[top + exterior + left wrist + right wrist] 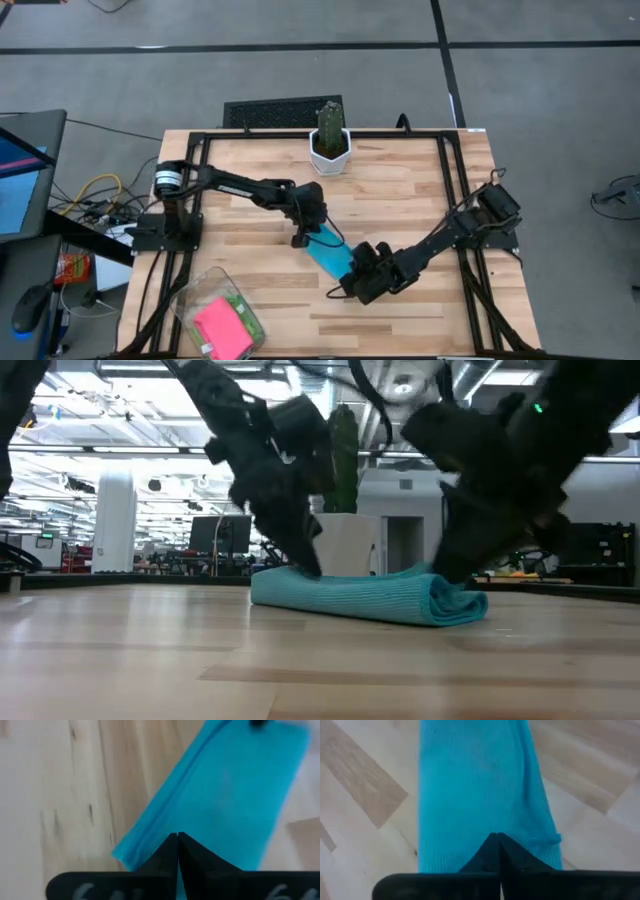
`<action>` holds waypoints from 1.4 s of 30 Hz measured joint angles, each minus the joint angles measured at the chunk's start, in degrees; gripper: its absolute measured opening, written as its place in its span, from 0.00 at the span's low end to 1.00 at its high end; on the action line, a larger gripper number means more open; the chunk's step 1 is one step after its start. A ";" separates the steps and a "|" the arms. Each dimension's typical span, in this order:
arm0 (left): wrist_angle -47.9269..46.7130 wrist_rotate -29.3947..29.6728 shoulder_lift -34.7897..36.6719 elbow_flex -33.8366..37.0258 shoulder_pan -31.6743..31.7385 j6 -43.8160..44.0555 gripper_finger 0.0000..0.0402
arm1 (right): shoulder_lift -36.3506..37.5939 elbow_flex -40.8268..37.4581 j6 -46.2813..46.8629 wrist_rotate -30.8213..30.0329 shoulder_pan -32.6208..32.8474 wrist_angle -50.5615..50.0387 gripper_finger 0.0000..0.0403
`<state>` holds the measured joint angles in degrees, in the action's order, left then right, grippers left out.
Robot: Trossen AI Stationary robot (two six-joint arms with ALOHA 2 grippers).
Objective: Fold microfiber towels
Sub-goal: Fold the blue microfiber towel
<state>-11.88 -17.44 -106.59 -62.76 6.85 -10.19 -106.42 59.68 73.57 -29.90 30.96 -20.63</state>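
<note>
A sky-blue microfiber towel (328, 254) lies on the wooden table as a folded strip near its middle; in the low view the towel (370, 598) rests flat, with a rounded fold at its right end. My left gripper (301, 240) is shut at the strip's far-left end. My right gripper (356, 268) is shut at its near-right end. A pink towel (222, 328) and a green one (243, 312) lie in a clear bin. My left gripper has its shut fingertips (172, 845) on the strip's end (150, 851), slanting down from the table's left. The fingers hide how many layers they have. The towel lies on the table. My right gripper has its shut fingertips (492, 845) on the strip's other end (470, 851), slanting down from the right and lying along the strip. The fingers hide how many layers they have. This end also rests on the table.
A cactus in a white pot (330, 145) stands at the far edge, behind the towel. The clear bin (190, 296) sits at the near left corner. Bare wood shows to the left and right of the towel.
</note>
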 joint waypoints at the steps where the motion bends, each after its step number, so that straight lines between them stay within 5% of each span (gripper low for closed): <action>1: -0.11 0.33 -0.96 0.00 0.01 -0.04 0.00 | -0.13 -0.65 0.82 0.01 0.02 -0.52 0.04; 11: 4.26 5.20 -5.63 -0.71 0.37 2.64 0.00 | -0.42 -3.68 4.16 0.70 0.86 0.32 0.04; 19: -1.93 6.74 -0.11 -4.00 0.64 1.39 0.00 | 5.12 -3.82 2.88 -1.44 1.45 0.07 0.07; 22: -2.66 4.44 1.08 -3.49 1.03 2.62 0.00 | 7.72 -3.80 2.76 -7.61 2.46 0.93 0.08; 25: 1.21 -4.62 1.77 -2.04 1.82 7.10 0.00 | 8.09 -3.78 -2.15 -13.70 3.95 5.71 0.05; 33: 1.74 -10.08 2.38 4.99 0.33 4.42 0.00 | 0.38 -3.72 -12.34 -14.31 4.43 24.03 0.05; 42: 3.98 -5.56 3.41 7.82 0.42 0.30 0.00 | -7.52 -3.72 -5.97 -10.73 2.32 24.36 0.03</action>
<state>-7.90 -22.99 -103.18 -54.94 7.27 -9.89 -113.93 55.96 67.61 -40.63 33.28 3.73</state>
